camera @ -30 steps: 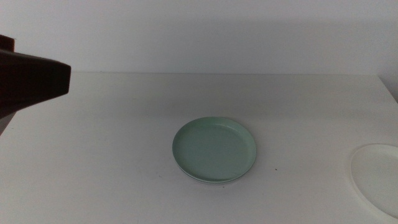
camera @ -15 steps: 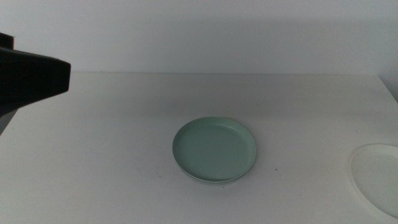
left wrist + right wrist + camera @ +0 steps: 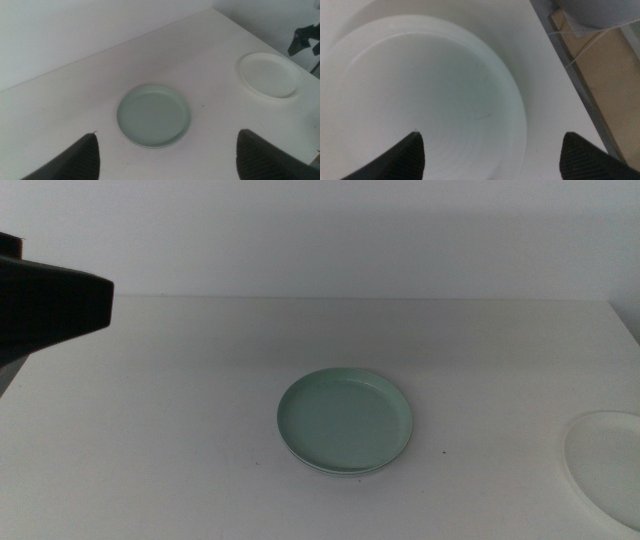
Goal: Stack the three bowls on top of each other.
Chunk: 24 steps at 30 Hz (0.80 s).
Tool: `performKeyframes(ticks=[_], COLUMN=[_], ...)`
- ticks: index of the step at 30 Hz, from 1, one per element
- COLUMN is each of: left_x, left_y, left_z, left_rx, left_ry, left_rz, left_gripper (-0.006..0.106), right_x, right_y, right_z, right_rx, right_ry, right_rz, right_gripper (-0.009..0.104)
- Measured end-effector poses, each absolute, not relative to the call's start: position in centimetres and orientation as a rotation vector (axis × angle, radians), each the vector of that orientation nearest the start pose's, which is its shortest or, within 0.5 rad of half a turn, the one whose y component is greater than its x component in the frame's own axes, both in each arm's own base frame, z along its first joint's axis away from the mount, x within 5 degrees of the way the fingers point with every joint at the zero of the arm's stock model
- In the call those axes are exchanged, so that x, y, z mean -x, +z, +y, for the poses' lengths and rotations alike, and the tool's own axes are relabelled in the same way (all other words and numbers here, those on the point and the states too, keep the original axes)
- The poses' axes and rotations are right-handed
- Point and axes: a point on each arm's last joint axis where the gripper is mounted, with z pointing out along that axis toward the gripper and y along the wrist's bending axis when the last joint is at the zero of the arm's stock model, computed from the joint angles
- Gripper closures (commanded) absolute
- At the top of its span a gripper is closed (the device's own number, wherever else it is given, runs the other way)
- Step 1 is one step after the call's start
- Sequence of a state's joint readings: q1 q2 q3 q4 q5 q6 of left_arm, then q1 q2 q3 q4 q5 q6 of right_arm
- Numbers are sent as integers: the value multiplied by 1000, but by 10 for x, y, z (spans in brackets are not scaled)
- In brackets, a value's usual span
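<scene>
While the green bowl (image 3: 345, 421) already sits on a paler bowl (image 3: 322, 469) in the middle of the table (image 3: 180, 400), of which only a thin rim shows at its near edge, the white bowl (image 3: 605, 467) lies alone at the far right edge of the middle view, partly cut off. So I judge two bowls are stacked and the step in hand is fetching the third one. Compared with the earlier pictures, the white bowl sits in the same place here; the stack has not moved, and the dark left arm part at the left edge looks the same.

From the left wrist, the left gripper (image 3: 167, 162) hangs high with jaws wide apart, holding nothing, well apart from the stack.

From the right wrist, the right gripper (image 3: 492, 160) is just above the white bowl (image 3: 420, 100), jaws spread wide, nothing held. Next it should come down over the rim and close there.
</scene>
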State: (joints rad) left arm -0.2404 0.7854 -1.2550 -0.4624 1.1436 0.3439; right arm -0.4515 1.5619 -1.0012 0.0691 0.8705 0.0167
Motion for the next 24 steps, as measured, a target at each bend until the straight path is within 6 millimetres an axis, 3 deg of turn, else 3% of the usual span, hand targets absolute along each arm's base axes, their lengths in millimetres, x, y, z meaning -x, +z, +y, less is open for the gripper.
performKeyframes(ticks=[8, 13, 16, 20, 23, 24], left_x=[-89, -89, -89, -89, -89, -89], left_y=[459, 459, 459, 459, 459, 459], left_z=[-60, -60, -60, -60, -60, -60], left_rx=[-637, -637, -637, -637, -637, -637], left_ry=[-500, -500, -500, -500, -500, -500], left_rz=[1997, 1997, 1997, 1997, 1997, 1997], left_gripper=[7, 7, 7, 7, 7, 7], right_x=[-275, -279, -281, -284, -285, -284], right_y=[174, 157, 149, 142, 140, 141], right_z=[-133, -136, -137, -138, -139, -140], right_rx=[-746, -762, -769, -790, -782, -786], right_ry=[-30, -37, -32, -12, -20, -19], right_rz=[2954, 2977, 2990, 3000, 3007, 3011], right_gripper=[32, 35, 42, 66, 98, 97])
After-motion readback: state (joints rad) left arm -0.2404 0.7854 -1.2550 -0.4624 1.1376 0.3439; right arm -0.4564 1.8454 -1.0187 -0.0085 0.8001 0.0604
